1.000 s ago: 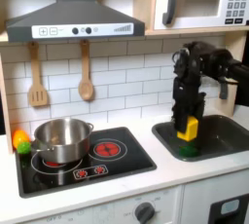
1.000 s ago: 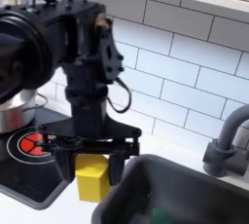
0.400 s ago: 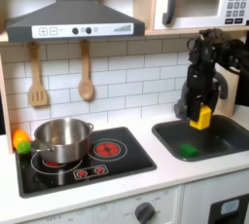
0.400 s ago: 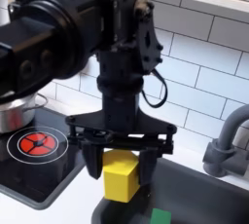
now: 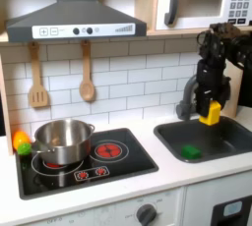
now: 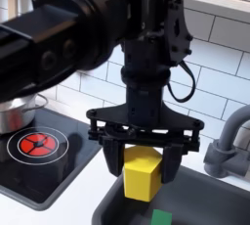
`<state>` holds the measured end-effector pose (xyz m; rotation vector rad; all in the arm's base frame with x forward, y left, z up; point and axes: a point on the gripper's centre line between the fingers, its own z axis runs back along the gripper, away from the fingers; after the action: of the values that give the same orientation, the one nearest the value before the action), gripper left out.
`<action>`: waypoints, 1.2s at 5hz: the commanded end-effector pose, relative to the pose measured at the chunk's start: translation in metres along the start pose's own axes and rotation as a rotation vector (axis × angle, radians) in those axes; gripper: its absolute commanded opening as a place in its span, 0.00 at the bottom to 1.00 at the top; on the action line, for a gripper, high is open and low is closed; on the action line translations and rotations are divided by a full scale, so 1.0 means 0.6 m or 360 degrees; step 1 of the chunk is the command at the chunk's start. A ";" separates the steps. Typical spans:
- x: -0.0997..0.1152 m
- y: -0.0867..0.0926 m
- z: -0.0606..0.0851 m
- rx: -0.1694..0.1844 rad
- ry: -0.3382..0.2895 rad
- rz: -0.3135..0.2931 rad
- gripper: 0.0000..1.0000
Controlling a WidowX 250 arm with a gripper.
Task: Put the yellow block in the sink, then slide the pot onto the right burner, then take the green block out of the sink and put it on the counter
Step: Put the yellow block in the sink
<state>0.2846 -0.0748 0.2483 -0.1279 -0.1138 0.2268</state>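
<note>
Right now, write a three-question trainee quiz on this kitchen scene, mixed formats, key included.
1. True or false: the gripper holds the yellow block above the sink.
2. In the first exterior view, the pot sits on: A) the left burner B) the right burner C) the counter
3. Fill in: the green block lies inside the ____.

Key: 1 true; 2 A; 3 sink.

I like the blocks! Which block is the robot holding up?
The yellow block, pinched in the tool above the sink. The green block lies loose on the sink's bottom.
</note>
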 end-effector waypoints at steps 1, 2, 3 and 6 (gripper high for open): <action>-0.002 -0.028 -0.006 0.0040 0.0028 -0.0055 0.00; -0.002 -0.035 -0.019 0.0114 0.0085 -0.0089 0.00; -0.004 -0.033 -0.026 0.0183 0.0140 -0.0104 0.00; 0.014 0.034 -0.095 0.0242 0.0174 -0.0224 0.00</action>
<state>0.2933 -0.0637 0.1966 0.0043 -0.0138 0.0780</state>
